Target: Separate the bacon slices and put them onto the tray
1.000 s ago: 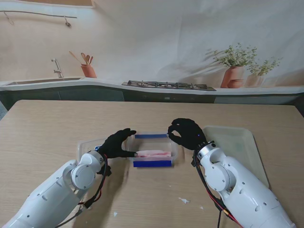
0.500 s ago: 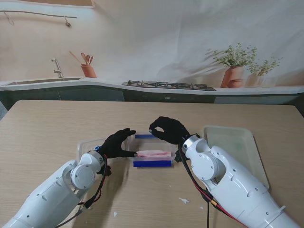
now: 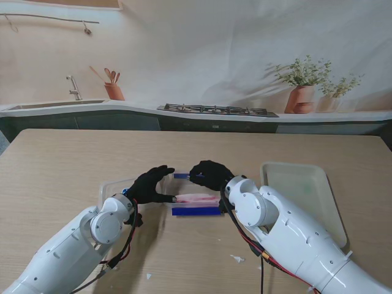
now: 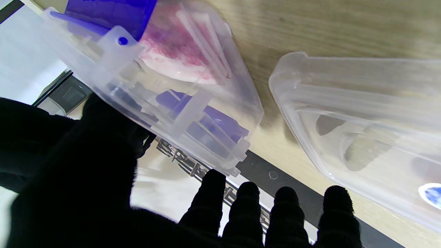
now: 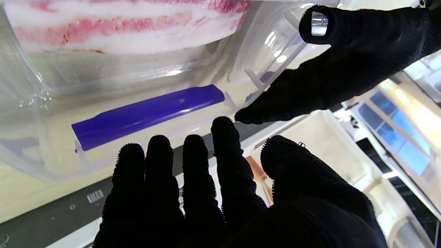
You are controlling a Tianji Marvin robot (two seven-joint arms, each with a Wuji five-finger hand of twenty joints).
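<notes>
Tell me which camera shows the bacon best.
The right wrist view: the bacon fills much of it, its red and white streaks sharp through the clear container. The left wrist view shows only one blurred end through the wall. The stand view shows a small pink strip.

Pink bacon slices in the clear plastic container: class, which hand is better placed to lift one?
Probably the right hand: open, above the pink bacon slices. The left hand rests at the clear plastic container end.
</notes>
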